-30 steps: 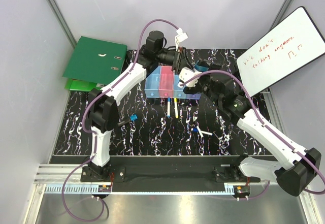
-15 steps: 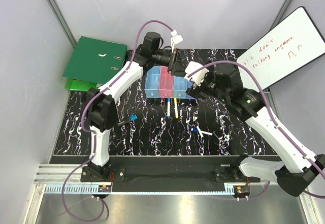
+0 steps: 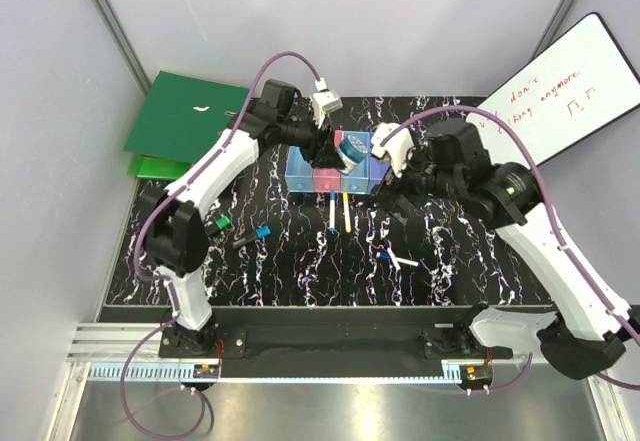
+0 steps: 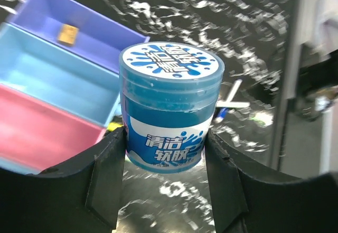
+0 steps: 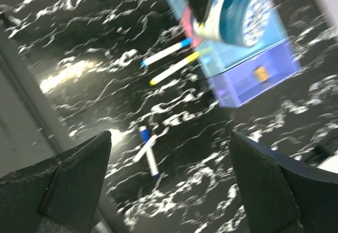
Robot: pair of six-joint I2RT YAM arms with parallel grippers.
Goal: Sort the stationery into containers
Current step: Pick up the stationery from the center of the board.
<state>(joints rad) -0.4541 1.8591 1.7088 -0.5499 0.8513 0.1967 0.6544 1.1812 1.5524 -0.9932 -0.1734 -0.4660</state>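
Note:
My left gripper (image 3: 338, 149) is shut on a round blue jar (image 3: 350, 147) with a blue-white lid and holds it just above the row of bins (image 3: 300, 173). In the left wrist view the jar (image 4: 169, 101) stands between the two fingers (image 4: 108, 169), over the violet (image 4: 90, 24), light blue (image 4: 53, 74) and pink (image 4: 37, 130) bins. My right gripper (image 3: 400, 179) is open and empty, right of the bins. A blue-tipped pen (image 3: 331, 211) and a yellow-tipped pen (image 3: 346, 213) lie in front of the bins. Two crossed blue-white pens (image 3: 395, 258) lie nearer; they also show in the right wrist view (image 5: 147, 151).
A small tan piece (image 4: 67, 32) lies in the violet bin. A blue piece (image 3: 262, 232), a green piece (image 3: 220, 223) and a dark piece (image 3: 242, 243) lie left of the pens. A green ring binder (image 3: 190, 121) is at the back left, a whiteboard (image 3: 555, 101) at the back right.
My left gripper has moved left and down above the bins, with the jar in it. My right gripper has moved toward the front.

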